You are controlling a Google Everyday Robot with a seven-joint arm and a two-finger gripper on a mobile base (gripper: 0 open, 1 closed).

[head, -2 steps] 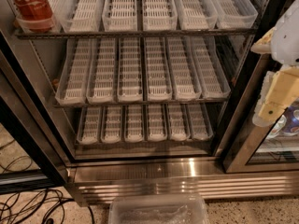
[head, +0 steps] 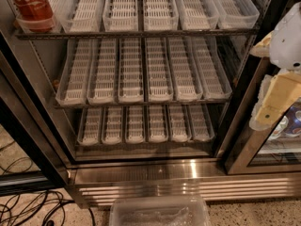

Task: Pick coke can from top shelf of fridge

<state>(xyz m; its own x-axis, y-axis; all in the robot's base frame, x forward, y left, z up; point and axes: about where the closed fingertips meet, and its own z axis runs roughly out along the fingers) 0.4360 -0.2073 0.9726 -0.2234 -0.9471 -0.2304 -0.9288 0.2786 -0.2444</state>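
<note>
Camera view: looking down into the fridge [head: 188, 175], racks of clear trays [head: 131, 69]
coke can [head: 31, 4]: 11 o'clock, upright in the far-left lane
top shelf [head: 141, 33]: runs across 12 o'clock, can sits at its left end
gripper [head: 276, 100]: 3 o'clock, well apart from the can; open or closed, honestly can't tell

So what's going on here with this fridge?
A robot faces an open fridge, set to pick out a coke can. The can stands upright in the leftmost tray of the top shelf, at the far left of the view. The gripper is at the right edge, beside the door frame, well away from the can and not touching it. A clear plastic bin sits on the floor in front.
</note>
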